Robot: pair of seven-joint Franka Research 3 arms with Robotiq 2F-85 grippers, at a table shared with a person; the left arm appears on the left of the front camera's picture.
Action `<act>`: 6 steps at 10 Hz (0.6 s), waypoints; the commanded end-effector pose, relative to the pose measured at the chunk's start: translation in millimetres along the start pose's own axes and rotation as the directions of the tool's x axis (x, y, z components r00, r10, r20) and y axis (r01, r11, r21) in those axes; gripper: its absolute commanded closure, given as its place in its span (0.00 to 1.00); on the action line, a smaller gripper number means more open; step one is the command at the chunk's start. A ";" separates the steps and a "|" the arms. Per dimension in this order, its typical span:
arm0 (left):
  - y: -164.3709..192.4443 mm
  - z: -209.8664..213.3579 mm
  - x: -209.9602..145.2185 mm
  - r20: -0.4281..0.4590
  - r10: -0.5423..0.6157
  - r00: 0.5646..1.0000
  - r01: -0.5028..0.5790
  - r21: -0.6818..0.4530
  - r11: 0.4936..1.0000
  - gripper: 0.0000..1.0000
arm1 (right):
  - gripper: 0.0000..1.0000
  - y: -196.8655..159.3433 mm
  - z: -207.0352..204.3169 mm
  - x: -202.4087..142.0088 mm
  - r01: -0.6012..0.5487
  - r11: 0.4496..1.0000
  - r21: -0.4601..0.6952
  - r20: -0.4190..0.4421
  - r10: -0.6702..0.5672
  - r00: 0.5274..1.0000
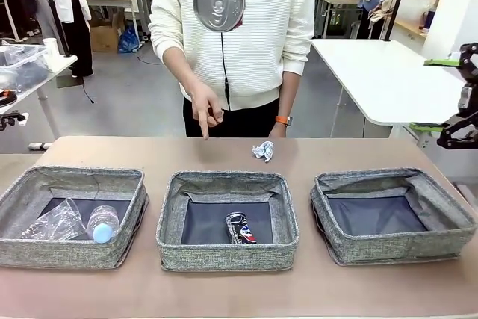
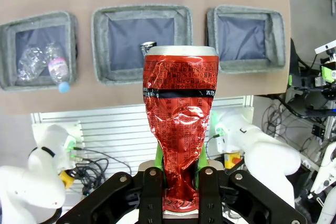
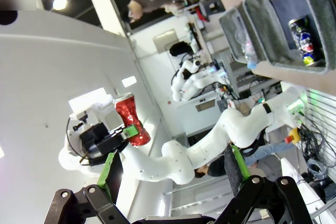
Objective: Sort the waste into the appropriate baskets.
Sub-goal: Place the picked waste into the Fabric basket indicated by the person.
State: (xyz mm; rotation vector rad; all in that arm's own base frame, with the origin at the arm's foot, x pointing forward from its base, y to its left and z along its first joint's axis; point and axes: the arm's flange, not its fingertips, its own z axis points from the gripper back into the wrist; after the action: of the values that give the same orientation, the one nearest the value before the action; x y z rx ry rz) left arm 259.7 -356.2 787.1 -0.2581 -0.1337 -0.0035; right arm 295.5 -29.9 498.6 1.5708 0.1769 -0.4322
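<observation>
My left gripper (image 2: 180, 182) is shut on the crushed red can (image 2: 181, 129), held high above the table; the front view shows the can end-on (image 1: 219, 3) in front of the person's chest. Three grey baskets stand in a row. The left basket (image 1: 75, 254) holds a clear plastic bag (image 1: 54, 222) and a clear bottle (image 1: 102, 223). In the middle basket (image 1: 228, 253) lies a dark blue-silver can (image 1: 240, 227). Nothing lies in the right basket (image 1: 396, 244). A crumpled white paper wad (image 1: 263, 151) rests on the table behind the middle basket. My right gripper (image 1: 448, 95) hangs open at the far right.
A person stands at the far side, one hand (image 1: 204, 113) pointing a finger down at the table behind the middle basket. A white table (image 1: 381, 72) stands beyond on the right. Bare brown tabletop runs in front of and behind the baskets.
</observation>
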 end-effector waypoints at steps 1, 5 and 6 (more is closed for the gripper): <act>5.6 1.7 -1.2 0.012 -0.014 1.000 0.014 0.007 1.000 0.77 | 0.00 -0.4 -1.4 -2.2 -0.013 1.000 0.020 -0.006 0.014 1.000; 0.0 0.0 0.0 0.000 0.000 1.000 0.000 0.000 1.000 0.77 | 0.00 -0.4 -1.4 -2.2 -0.013 1.000 0.020 -0.006 0.014 1.000; 12.5 -38.2 -7.0 0.050 0.027 0.998 -0.028 0.024 0.999 0.77 | 0.00 -0.4 -1.4 -2.2 -0.013 1.000 0.020 -0.006 0.014 1.000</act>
State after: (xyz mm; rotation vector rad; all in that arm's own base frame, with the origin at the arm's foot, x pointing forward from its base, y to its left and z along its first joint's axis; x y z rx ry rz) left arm 262.8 -358.0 777.5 -0.2507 -0.1377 0.0044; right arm 295.5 -29.9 498.6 1.5707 0.1770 -0.4322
